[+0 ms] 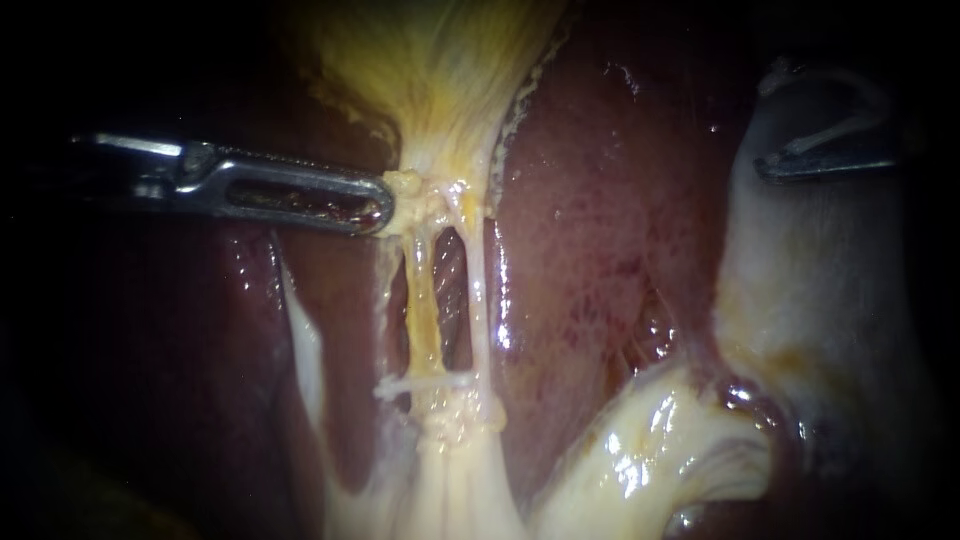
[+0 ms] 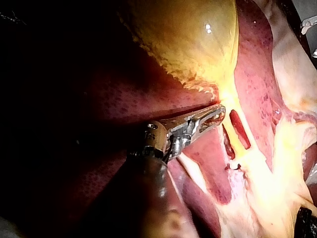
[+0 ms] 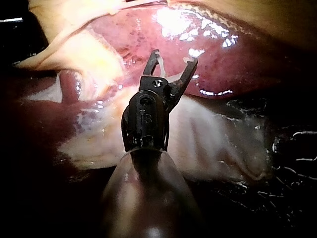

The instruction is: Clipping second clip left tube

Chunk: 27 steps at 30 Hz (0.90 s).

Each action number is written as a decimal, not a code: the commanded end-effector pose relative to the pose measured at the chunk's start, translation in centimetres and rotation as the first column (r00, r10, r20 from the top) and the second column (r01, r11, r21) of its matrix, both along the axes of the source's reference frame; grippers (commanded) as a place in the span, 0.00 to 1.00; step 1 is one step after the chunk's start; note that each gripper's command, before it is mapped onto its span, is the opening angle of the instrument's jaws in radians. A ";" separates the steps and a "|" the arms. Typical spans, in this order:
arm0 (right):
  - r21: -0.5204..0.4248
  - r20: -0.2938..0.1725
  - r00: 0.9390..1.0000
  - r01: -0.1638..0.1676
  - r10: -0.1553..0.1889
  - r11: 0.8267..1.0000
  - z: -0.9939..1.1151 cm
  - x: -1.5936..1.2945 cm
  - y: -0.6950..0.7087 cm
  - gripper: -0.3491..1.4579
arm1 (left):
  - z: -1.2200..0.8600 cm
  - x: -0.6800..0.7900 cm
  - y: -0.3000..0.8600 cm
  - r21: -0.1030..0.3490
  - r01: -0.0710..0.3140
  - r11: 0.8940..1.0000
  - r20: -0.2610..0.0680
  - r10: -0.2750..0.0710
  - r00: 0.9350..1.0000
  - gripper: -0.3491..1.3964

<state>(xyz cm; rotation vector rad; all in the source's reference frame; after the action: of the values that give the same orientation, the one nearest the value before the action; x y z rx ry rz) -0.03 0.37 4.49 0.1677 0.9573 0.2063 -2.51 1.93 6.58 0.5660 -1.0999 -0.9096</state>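
One clip already sits across the left tube at its lower end, near where the two tubes merge into pale tissue. The stretch of tube above it, up to the neck of the gallbladder, is bare, so the second clip is not yet on and the whole placement is left to do.

The left instrument has its hand closed on the tissue at the gallbladder's neck. The jaws lie together there, and the two tubes run taut and apart over the liver.

The right instrument carries the new clip. Its hand stands wide, with what looks like a white clip seated along both jaws. It holds the clip but has not squeezed it. In the endoscope view this hand hangs well apart from the left tube, out over the pale tissue toward the liver's far right edge. Nothing lies between its jaws but the clip.

As I judge it, the hand must cross the liver and straddle the bare tube above the set clip — clear of the right tube just beside it.
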 end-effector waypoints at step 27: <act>0.027 -0.036 0.999 0.031 -0.030 0.999 -0.02 0.11 -0.08 0.47 | -0.51 0.65 0.31 0.011 0.057 0.998 -0.020 -0.057 0.998 0.00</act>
<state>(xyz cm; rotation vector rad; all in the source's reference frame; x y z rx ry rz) 0.11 0.28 4.47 0.2207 0.9915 0.1862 -1.86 2.24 6.07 0.5372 -1.0983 -0.9696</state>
